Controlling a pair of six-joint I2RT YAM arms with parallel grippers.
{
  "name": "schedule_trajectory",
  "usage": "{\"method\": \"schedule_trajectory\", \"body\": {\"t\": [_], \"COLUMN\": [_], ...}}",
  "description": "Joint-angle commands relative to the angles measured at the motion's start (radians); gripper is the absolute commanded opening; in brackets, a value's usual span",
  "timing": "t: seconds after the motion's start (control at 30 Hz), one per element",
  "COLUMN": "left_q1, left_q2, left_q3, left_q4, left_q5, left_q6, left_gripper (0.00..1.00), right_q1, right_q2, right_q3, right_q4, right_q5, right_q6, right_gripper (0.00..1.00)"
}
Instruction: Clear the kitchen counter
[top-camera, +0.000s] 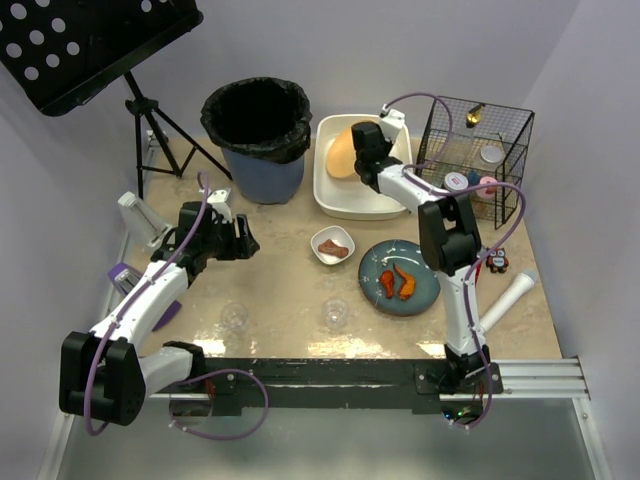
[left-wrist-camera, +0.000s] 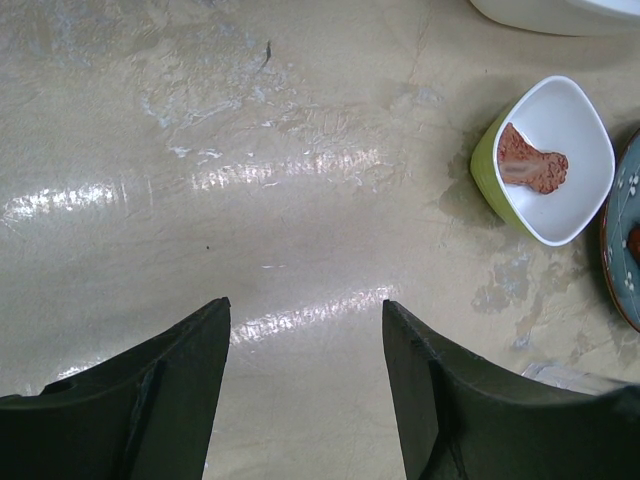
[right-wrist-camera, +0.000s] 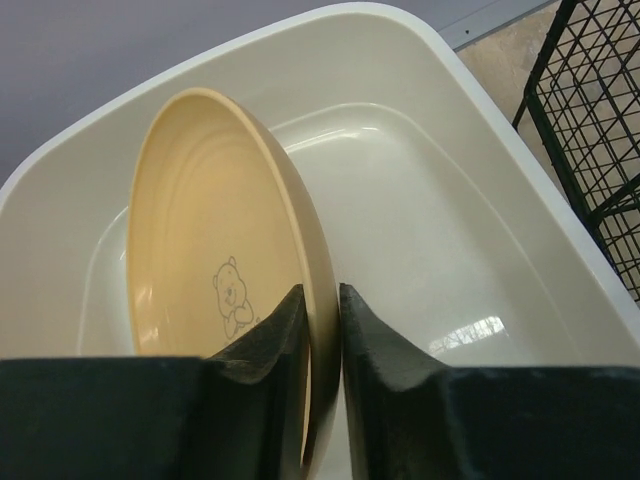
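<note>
Plate (right-wrist-camera: 210, 230) upright in white tub (right-wrist-camera: 430, 200), rim pinched by right hand (right-wrist-camera: 322, 300); left hand (left-wrist-camera: 305, 310) agape, empty, over tabletop (left-wrist-camera: 200, 150)

You're working in a robot lab cell dressed up as a kitchen, not a real one. Plain pale walls box in the stone-patterned counter (top-camera: 280, 290), and a black rail (top-camera: 340, 378) along its near edge carries two robot arms (top-camera: 150, 300). Take the white tub (top-camera: 345, 205) as your mark: a yellow plate (top-camera: 341, 155) sits inside it, a bagged bin (top-camera: 262, 175) stands just left, a wire basket (top-camera: 500, 130) just right, a blue plate (top-camera: 395, 253) of food in front, and a perforated tripod stand (top-camera: 85, 45) far left.
</note>
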Motion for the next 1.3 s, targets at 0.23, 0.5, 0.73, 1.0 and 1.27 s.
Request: {"method": "schedule_trajectory", "body": {"t": [0.23,0.5,0.73,1.0,1.27], "left_q1": [0.007,0.007,0.007,0.007,0.007], "left_q2": [-0.002,-0.002,-0.001,0.001,-0.007], "left_q3": [0.001,-0.001,-0.001,-0.001,0.001], "left_q4": [0.035,0.033,0.032,0.029,0.036], "left_q5": [0.021,0.021,0.023,0.023,0.024], "left_q6": [0.011,0.013,0.013,0.014,0.016], "left_gripper": [0.66,0.66,0.66,0.67,0.67], "right_q1": [-0.036,-0.049,-0.053,-0.061,-0.062], "right_q2": [0.043,0.097,0.135,0.118,-0.061], "right_q3": [0.059,0.117,0.154,0.153,0.035], "right_q4": [-0.020,-0.056,-0.086,-0.116,-0.084], "right_q5": [-0.084,-0.114,-0.119,-0.038,-0.062], "right_q6": [0.028,-0.011,-0.029,-0.038,-0.028], "right_gripper": [0.43,0.51,0.56,0.78,0.79]}}
